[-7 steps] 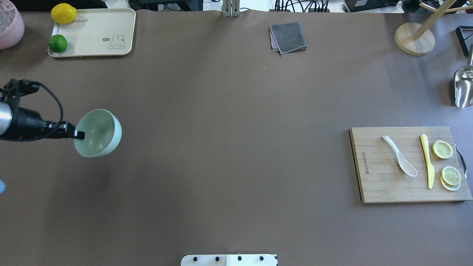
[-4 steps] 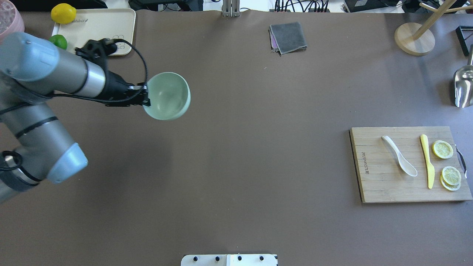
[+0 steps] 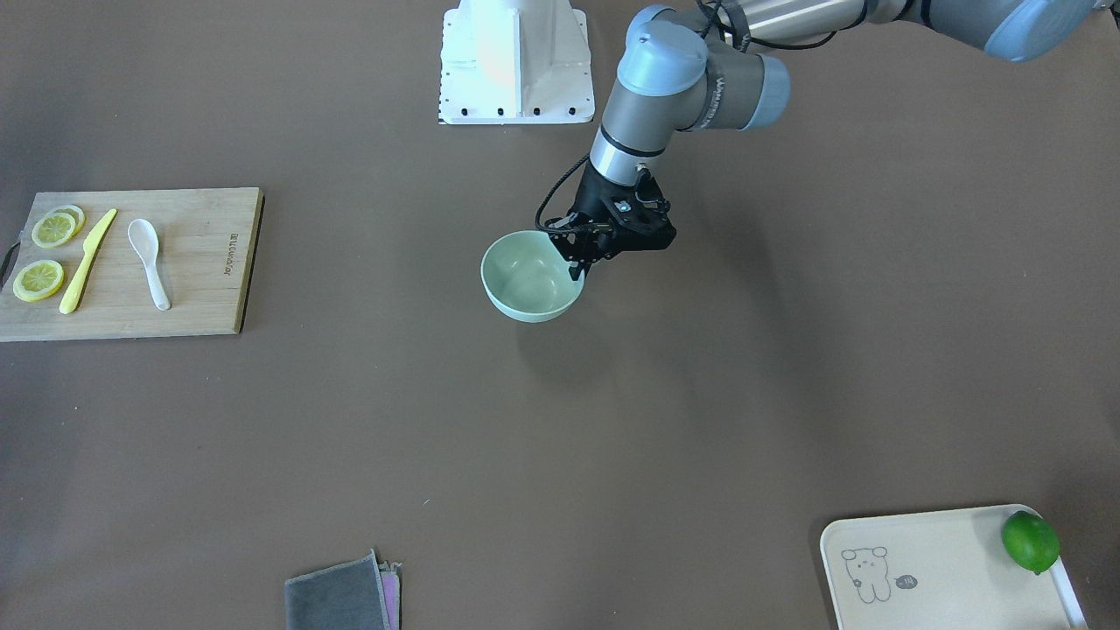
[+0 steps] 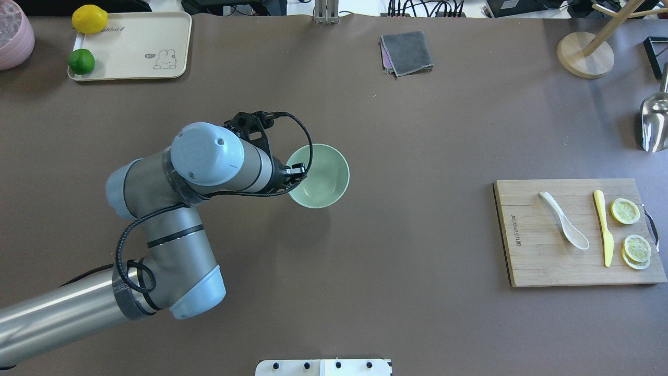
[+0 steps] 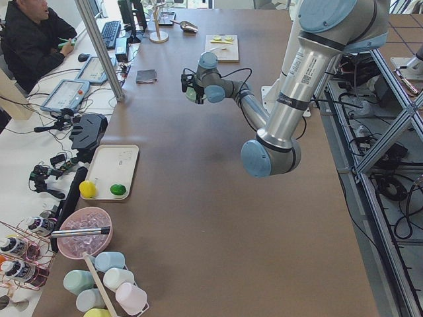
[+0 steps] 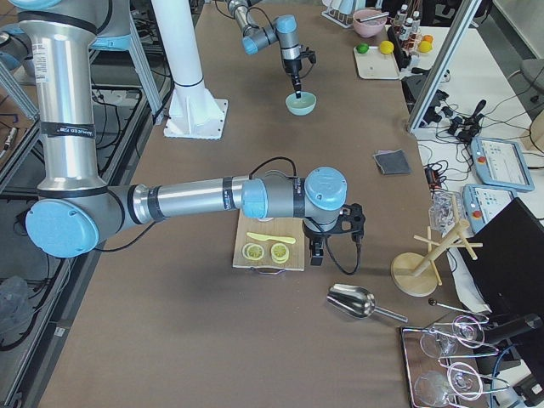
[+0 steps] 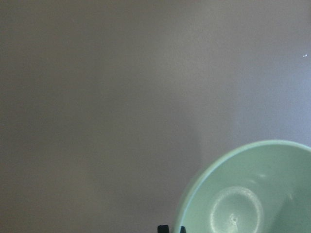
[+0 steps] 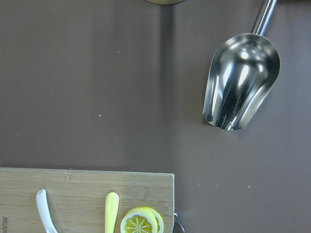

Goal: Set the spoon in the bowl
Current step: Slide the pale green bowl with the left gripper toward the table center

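The pale mint-green bowl (image 4: 321,175) is upright near the table's middle, also in the front-facing view (image 3: 529,280) and the left wrist view (image 7: 252,194). My left gripper (image 4: 297,172) is shut on its rim on the robot's left side. The bowl is held above the table. The white spoon (image 4: 563,219) lies on the wooden cutting board (image 4: 527,261) at the right, also in the right wrist view (image 8: 46,211). My right gripper (image 6: 317,253) hovers beside the board. I cannot tell whether it is open or shut.
A yellow knife (image 4: 603,227) and lemon slices (image 4: 625,211) lie beside the spoon. A metal scoop (image 4: 655,122) and wooden stand (image 4: 584,55) are at the far right. A grey cloth (image 4: 407,52) lies at the back. A cream tray (image 4: 135,47) holds a lime and lemon.
My left arm has carried the bowl from the table's left side rightward to the middle. The spoon and board have not moved.
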### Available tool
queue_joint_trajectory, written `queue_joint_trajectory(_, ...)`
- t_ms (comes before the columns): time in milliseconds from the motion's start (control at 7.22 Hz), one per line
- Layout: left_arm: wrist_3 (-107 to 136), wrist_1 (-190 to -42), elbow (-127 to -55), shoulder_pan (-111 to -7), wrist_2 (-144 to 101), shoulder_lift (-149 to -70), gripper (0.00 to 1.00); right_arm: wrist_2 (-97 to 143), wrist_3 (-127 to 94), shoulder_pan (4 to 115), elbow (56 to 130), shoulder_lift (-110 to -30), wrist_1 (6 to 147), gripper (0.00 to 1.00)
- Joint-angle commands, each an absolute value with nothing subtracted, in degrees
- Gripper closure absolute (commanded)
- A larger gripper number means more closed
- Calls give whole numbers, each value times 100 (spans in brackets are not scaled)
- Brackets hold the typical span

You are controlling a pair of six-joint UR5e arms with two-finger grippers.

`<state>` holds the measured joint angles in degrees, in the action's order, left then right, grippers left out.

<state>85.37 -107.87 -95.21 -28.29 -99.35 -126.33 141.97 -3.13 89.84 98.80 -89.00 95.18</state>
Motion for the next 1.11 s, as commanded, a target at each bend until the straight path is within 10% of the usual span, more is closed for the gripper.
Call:
queue_joint_trajectory(0,8640,-10775,-9316,-2663,-9747,-12788,100,14194,-325,8947,9888,-8895,9519,0)
queue_joint_trajectory(138,8622,-10775,-9316,-2663,-9756,-12753,100,14194,-325,8947,9888,-8895,9519,0)
queue_joint_trajectory(415,8596,-10775,-9308,-2663,-9712,-12727,30,14194,-316,8947,9888,-8877,9519,0)
queue_joint_trajectory(969,7984,-10706,-10200,-3231,-10095,-12386,3,14494,-726,8616,10350,-8912,9510,0)
